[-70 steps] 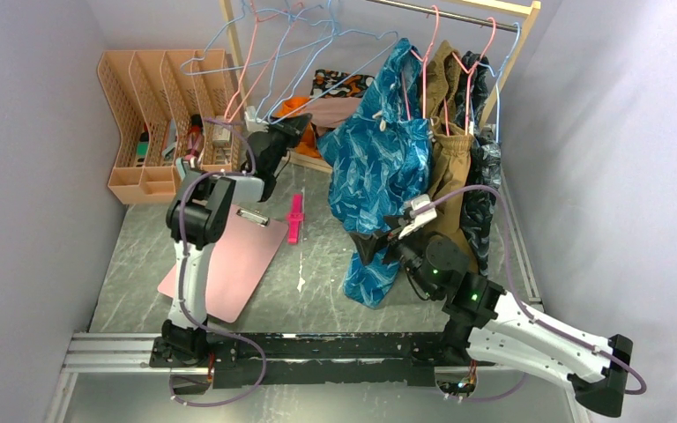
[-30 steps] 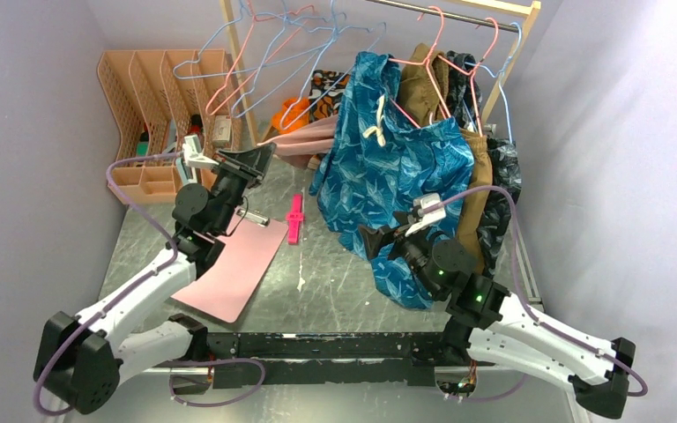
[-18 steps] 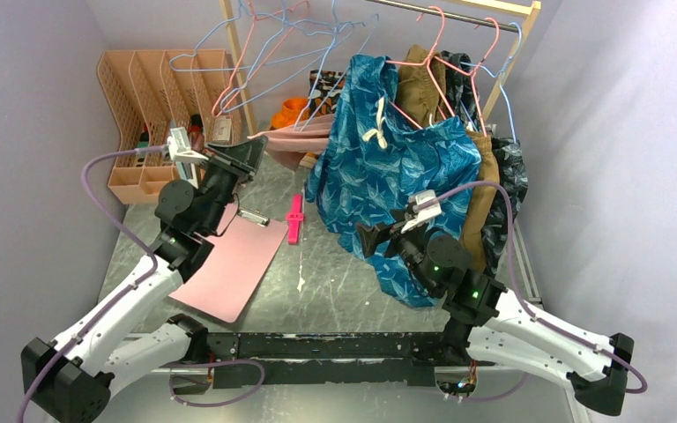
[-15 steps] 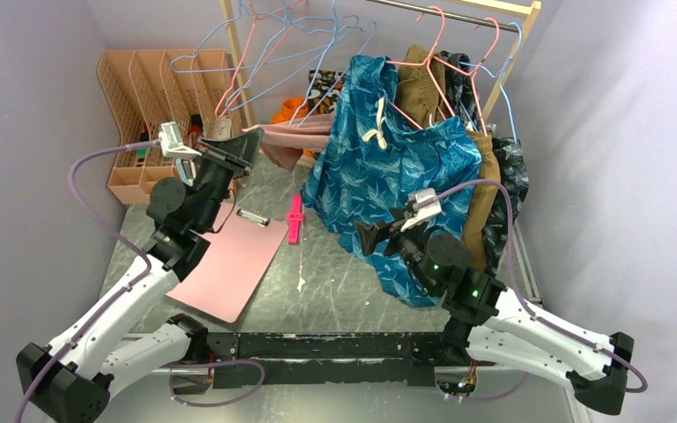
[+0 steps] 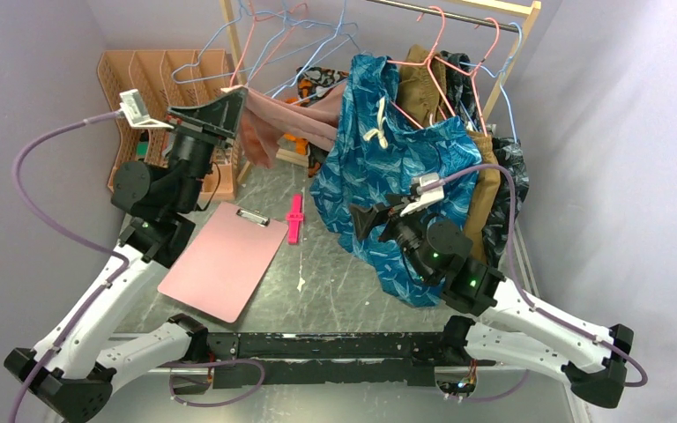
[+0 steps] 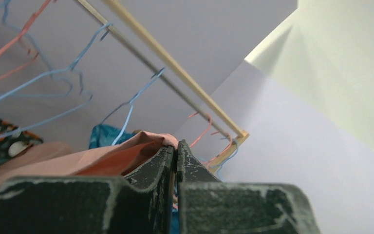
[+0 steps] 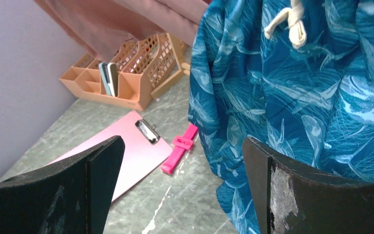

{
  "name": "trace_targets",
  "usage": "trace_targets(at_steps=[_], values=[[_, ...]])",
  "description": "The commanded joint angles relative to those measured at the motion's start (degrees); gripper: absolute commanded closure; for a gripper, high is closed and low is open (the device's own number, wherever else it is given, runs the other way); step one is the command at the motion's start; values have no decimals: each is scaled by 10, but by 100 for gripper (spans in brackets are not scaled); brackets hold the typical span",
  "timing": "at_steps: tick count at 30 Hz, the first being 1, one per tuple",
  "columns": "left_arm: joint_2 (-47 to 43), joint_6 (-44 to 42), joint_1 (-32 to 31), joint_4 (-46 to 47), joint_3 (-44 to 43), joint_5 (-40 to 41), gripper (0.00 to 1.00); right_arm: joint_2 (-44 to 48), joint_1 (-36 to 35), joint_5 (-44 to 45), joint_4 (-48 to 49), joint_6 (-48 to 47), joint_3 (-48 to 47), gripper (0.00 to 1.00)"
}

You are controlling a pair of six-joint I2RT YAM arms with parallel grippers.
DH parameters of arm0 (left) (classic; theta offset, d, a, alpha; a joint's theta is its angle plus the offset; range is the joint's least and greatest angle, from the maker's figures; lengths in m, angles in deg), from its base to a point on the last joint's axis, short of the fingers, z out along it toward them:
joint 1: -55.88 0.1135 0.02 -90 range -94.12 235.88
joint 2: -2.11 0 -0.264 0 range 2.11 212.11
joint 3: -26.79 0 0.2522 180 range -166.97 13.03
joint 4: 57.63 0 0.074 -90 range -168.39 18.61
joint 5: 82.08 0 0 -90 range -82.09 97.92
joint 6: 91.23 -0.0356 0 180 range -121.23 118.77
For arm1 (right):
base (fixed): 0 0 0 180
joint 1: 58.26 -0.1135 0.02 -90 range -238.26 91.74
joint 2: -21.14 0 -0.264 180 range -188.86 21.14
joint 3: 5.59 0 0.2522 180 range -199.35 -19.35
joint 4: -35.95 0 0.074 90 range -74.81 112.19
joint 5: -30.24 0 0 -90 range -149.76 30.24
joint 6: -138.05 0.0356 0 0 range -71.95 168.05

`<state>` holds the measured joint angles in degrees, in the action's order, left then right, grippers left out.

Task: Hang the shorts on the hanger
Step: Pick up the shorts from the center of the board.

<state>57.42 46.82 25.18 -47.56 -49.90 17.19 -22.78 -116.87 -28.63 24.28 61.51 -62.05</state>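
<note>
Your left gripper (image 5: 232, 95) pinched the shorts (image 5: 269, 132) tight, holding them up near the blue hanger (image 6: 53, 73) on the rail (image 6: 175, 66). Your right gripper (image 7: 180, 151) hung spread and empty. Getting the shorts onto the hanger remained undone.

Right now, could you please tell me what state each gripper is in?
Left gripper: closed on the shorts.
Right gripper: open, holding nothing.

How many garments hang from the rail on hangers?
3: the blue patterned garment in front, a brown garment behind it, a black garment at the right end. Others may be hidden behind.
</note>
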Motion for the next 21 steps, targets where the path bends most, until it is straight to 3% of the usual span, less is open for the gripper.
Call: trace_targets(at_steps=[1, 12, 21], values=[[-20, -33, -4, 35, -74, -14, 93, 9, -4, 8, 8, -4, -28, 4], [-37, -73, -4, 10, -152, -15, 93, 35, -4, 24, -8, -34, -42, 4], [2, -116, -4, -23, -273, -25, 93, 37, -4, 10, -18, -54, -55, 4]])
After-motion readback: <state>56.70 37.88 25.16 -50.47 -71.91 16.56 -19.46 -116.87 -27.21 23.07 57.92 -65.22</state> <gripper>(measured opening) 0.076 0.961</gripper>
